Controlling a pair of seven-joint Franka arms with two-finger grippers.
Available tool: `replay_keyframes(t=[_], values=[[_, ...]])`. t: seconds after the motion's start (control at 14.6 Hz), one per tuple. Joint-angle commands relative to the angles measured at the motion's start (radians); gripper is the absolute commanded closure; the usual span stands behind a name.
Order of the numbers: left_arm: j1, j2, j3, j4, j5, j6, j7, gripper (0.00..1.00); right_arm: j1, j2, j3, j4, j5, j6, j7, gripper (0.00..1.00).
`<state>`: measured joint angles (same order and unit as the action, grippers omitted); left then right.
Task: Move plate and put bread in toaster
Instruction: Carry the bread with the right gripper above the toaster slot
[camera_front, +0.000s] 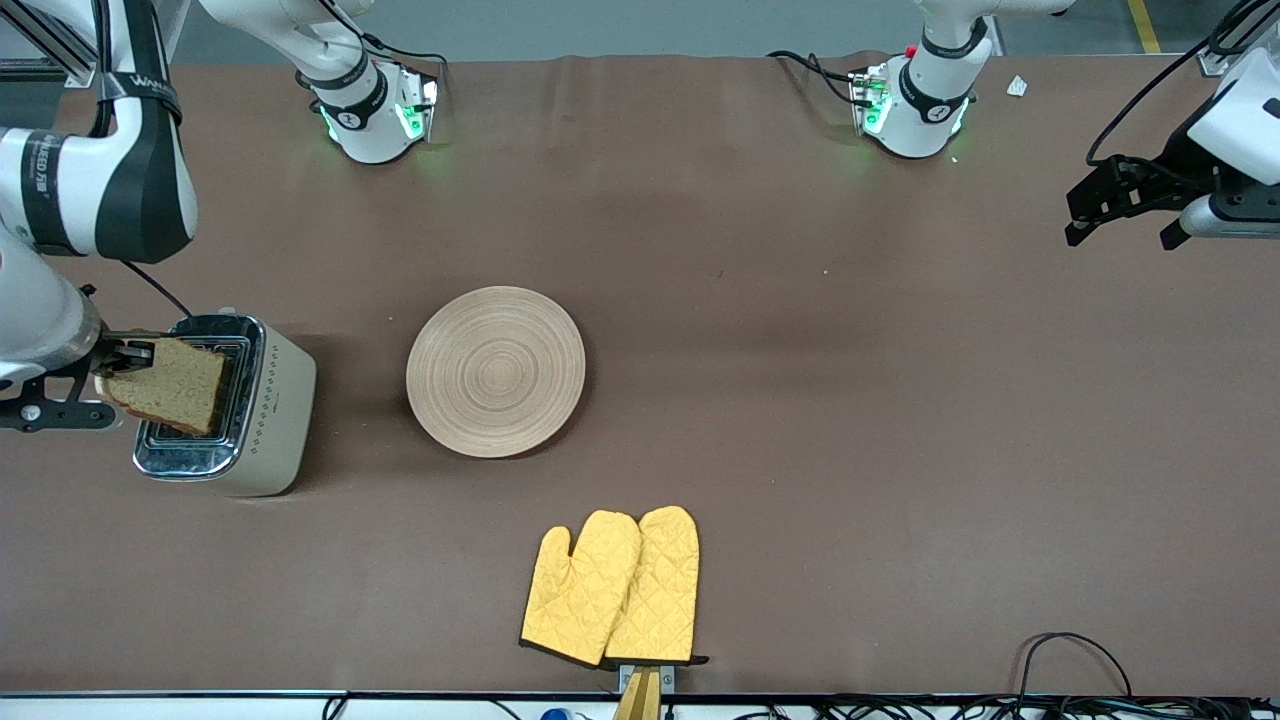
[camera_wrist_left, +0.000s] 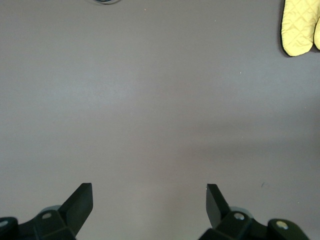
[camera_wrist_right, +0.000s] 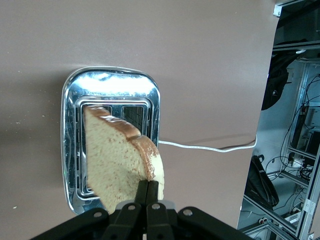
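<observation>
My right gripper is shut on the bread, a brown slice held on edge by one corner over the toaster. In the right wrist view the bread hangs over the toaster's chrome top, above its slots. The toaster stands at the right arm's end of the table. The round wooden plate lies flat mid-table, beside the toaster. My left gripper is open and empty, up over the left arm's end of the table; its view shows its fingertips wide apart over bare table.
A pair of yellow oven mitts lies near the table's front edge, nearer the front camera than the plate; one shows in the left wrist view. The toaster's white cord runs off the table edge.
</observation>
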<state>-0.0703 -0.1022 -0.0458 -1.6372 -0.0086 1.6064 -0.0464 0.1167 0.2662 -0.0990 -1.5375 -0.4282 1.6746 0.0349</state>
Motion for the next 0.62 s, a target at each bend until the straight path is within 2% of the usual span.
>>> replay_keyframes(t=[0.0,0.55], values=[[0.003,0.007,0.003,0.016,-0.011,-0.002,0.010,0.00,-0.006,0.028,0.007,0.010,-0.021,0.004,0.022,1.00],[0.003,0.007,0.003,0.016,-0.011,0.000,0.010,0.00,-0.009,0.059,0.005,0.005,-0.033,0.010,0.019,1.00]])
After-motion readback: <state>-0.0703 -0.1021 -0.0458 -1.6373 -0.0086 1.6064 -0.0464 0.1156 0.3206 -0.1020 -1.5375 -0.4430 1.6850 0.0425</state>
